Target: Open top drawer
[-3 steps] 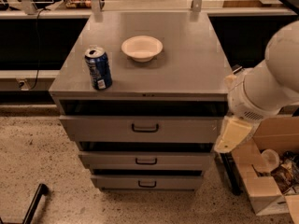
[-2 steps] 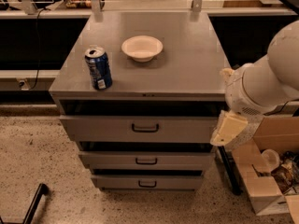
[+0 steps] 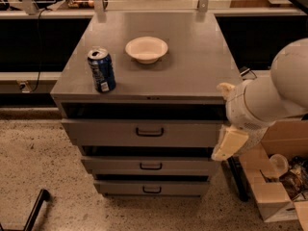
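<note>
The top drawer (image 3: 110,134) is the tallest grey front of the grey metal cabinet (image 3: 192,76), just below its top. It has a small black bar handle (image 3: 149,132) at its centre and a dark gap above its front. Two shorter grey drawers (image 3: 115,166) with similar handles sit below it. My gripper (image 3: 230,143), cream-coloured, hangs from the thick white arm (image 3: 274,97) at the right end of the top drawer's front. It is well to the right of the handle and holds nothing that I can see.
A blue soda can (image 3: 101,70) and a white bowl (image 3: 146,49) stand on the cabinet top. An open cardboard box (image 3: 269,196) with clutter sits on the floor at the right. A black bar (image 3: 36,208) lies on the speckled floor at the lower left.
The arm and gripper have shifted a little to the left, closer to the right end of the drawer fronts. The drawers, can and bowl have not moved.
</note>
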### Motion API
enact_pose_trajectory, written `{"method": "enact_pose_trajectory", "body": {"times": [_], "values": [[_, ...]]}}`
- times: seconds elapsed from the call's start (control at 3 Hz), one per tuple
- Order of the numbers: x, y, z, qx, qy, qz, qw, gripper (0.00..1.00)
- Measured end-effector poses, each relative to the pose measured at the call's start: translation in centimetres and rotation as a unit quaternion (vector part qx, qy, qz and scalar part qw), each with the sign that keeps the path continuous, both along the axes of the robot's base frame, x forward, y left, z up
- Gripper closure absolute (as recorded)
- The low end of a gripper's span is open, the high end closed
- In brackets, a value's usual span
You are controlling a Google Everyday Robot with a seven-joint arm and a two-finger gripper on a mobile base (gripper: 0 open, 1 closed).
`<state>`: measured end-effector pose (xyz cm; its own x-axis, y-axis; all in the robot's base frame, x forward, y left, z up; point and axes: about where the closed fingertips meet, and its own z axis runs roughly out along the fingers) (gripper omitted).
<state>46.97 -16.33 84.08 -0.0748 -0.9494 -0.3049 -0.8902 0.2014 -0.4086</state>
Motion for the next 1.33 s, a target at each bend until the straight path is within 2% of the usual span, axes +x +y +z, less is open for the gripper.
{"method": "enact_pose_trajectory", "body": {"times": [0.33, 0.67, 1.0, 1.33], "values": [[-0.9, 1.7, -3.9, 0.013, 0.020, 0.035, 0.9991, 0.00], [-0.9, 2.9, -8.1, 0.019, 0.044, 0.050, 0.9976, 0.00], [-0.2, 4.1, -11.6, 0.032, 0.066, 0.051, 0.9960, 0.00], [1.0, 5.1, -13.4, 0.038, 0.063, 0.053, 0.9959, 0.00]]}}
